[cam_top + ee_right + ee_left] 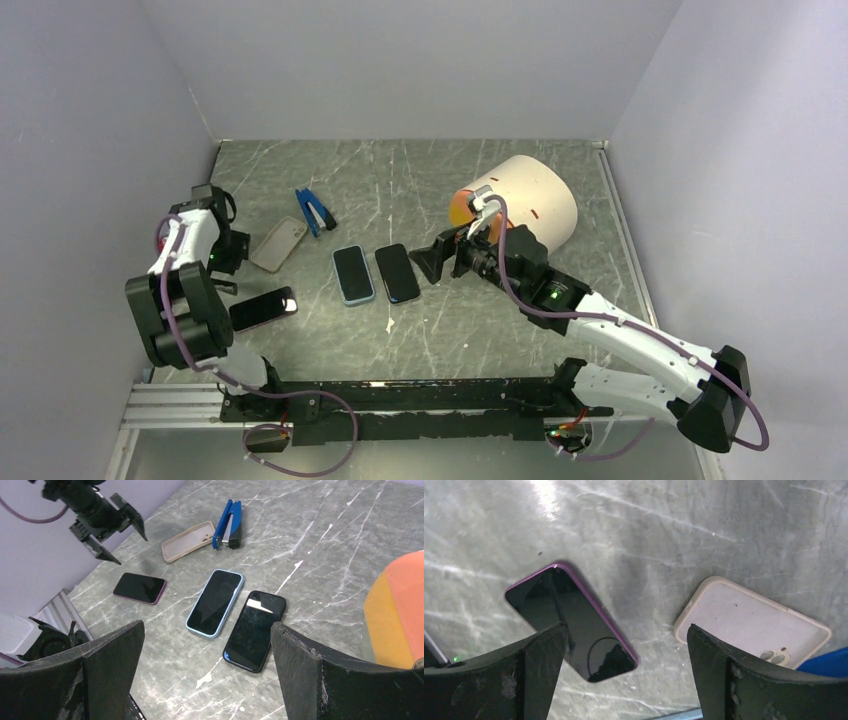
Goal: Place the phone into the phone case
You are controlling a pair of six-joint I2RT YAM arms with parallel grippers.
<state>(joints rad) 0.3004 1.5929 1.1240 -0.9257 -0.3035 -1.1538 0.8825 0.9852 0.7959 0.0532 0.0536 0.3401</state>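
Clutter: blue stapler (314, 211) far L of centre, just beside beige phone case (279, 244), on the case's far-R side, so beyond it as seen from the arms. Big cream cylinder (530, 200) w/ orange end, lying on its side at far R, directly behind R gripper (437, 262). Small white fleck on tabletop nr centre, near side of the phones.

Count: phones ×3, case ×1, stapler ×1, cylinder ×1.

Purple phone (263, 308) screen-up nr L edge, on near side of case, apart from it. Pale-blue-edged phone (353, 274) and dark phone (397, 272) screen-up, side by side mid-table, close but not touching, betw. the two grippers.

L gripper (626, 630) above tabletop, jaws spread wide, empty. In wrist view purple phone sits under one finger and case under the other.

R gripper likewise spread wide and empty, hanging just R of dark phone.

Surface: grey marbled top (500, 330), pale veins, scratches, some glare. Plain pale lilac-grey walls on 3 sides. Aluminium rail (180, 405) along near edge w/ arm bases.
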